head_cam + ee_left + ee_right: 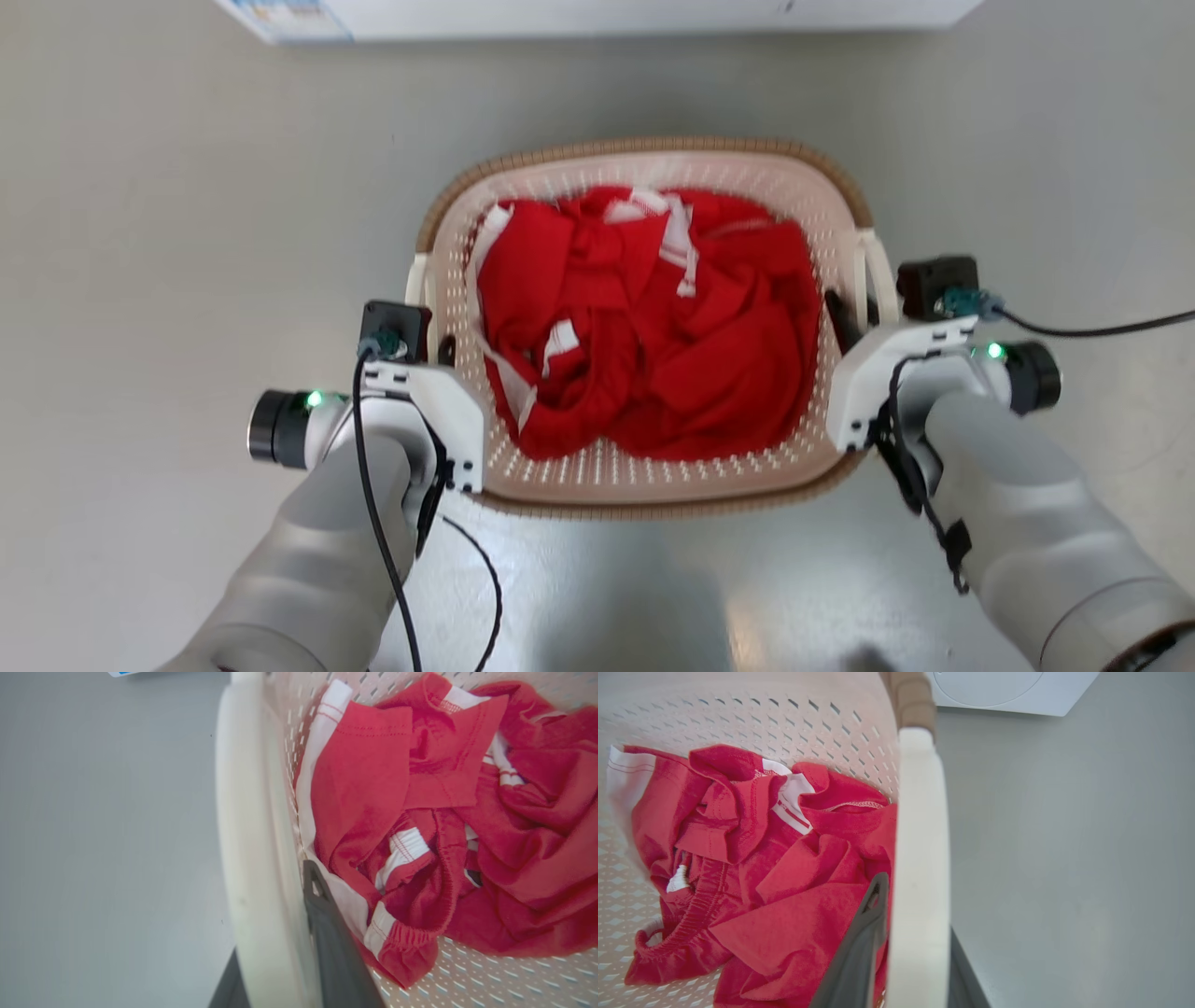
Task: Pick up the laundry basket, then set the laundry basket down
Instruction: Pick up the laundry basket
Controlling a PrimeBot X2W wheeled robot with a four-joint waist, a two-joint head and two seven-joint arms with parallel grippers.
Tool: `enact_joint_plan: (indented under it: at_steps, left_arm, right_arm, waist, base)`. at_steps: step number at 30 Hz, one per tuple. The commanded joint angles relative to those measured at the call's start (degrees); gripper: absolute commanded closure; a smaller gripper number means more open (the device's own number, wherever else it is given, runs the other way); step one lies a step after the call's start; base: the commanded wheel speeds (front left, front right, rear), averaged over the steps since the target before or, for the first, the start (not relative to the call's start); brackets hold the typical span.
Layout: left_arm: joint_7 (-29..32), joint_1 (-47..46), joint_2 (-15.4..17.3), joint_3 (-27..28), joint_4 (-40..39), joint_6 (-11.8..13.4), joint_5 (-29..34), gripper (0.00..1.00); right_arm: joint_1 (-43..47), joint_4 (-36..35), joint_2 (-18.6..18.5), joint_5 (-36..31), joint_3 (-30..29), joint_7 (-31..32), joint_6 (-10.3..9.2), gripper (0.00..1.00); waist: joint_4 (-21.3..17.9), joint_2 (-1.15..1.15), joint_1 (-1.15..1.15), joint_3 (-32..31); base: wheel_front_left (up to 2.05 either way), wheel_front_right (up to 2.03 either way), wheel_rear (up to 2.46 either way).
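The laundry basket is cream with perforated walls and a brown woven-look rim, and it sits between my two arms in the head view. Red and white clothes fill it. My left gripper is shut on the white left handle, with one dark finger inside the wall and the other outside. My right gripper is shut on the white right handle in the same way, its inner finger against the clothes. I cannot tell whether the basket touches the floor.
A white washer stands just beyond the basket, and its front also appears in the right wrist view. Smooth grey floor surrounds the basket on all sides. Black cables trail from both wrists.
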Motion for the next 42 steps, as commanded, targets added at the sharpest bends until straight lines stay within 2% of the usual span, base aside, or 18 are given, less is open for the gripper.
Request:
enact_joint_plan:
  at_steps: [1, 22, 42]
  left_arm:
    - [-0.12, 1.31, 3.56, -0.14, 1.19, 1.02, 0.71, 1.00]
    - [9.57, 11.18, 3.56, -3.68, 4.03, -0.18, -1.09, 1.00]
    - [17.45, 17.28, 3.79, -4.96, 4.58, -0.66, -2.61, 1.00]
  right_arm:
    - [3.45, 0.44, -1.02, -0.16, 1.28, 0.64, 0.19, 1.00]
    - [12.51, 0.79, -1.02, 7.96, 7.07, 13.21, 0.19, 1.00]
    - [17.18, 2.23, -1.02, 14.14, 10.37, 20.40, 0.19, 1.00]
  waist:
    - [-0.71, 0.00, 0.00, -3.31]
    - [-1.59, 0.00, 0.00, -22.58]
    - [-1.76, 0.00, 0.00, -33.39]
  base:
    - [0.00, 0.00, 0.00]
    - [0.00, 0.00, 0.00]
    - [0.00, 0.00, 0.00]
